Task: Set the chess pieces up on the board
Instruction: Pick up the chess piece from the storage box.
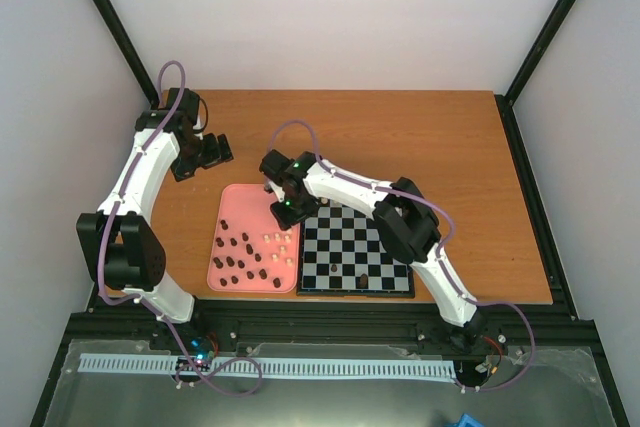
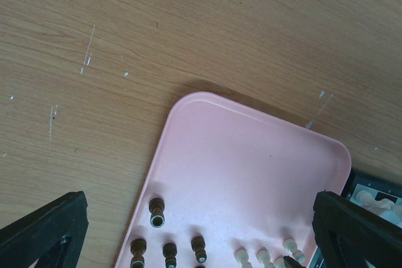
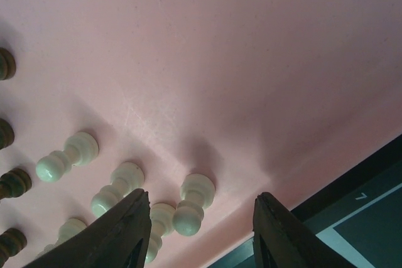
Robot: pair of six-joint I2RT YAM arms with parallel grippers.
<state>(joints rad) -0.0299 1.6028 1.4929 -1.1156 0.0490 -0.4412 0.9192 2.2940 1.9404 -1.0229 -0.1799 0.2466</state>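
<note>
The pink tray (image 1: 250,209) holds several dark brown pieces (image 1: 238,257) and several cream pieces (image 1: 282,244). The board (image 1: 357,247) lies right of the tray with a few pieces on it, among them a dark one (image 1: 361,280). My right gripper (image 1: 285,213) is open, low over the tray's right side. In the right wrist view its fingers (image 3: 125,233) straddle a cream pawn (image 3: 191,204) without touching it, with more cream pieces (image 3: 66,157) beside it. My left gripper (image 1: 205,154) is open and empty above the table beyond the tray's far left corner.
In the left wrist view the tray (image 2: 251,161) shows dark pieces (image 2: 156,211) and cream pieces (image 2: 293,249) near the bottom, bare wood table (image 2: 157,42) beyond, and a board corner (image 2: 377,196) at right. The board's edge (image 3: 370,218) borders the tray in the right wrist view.
</note>
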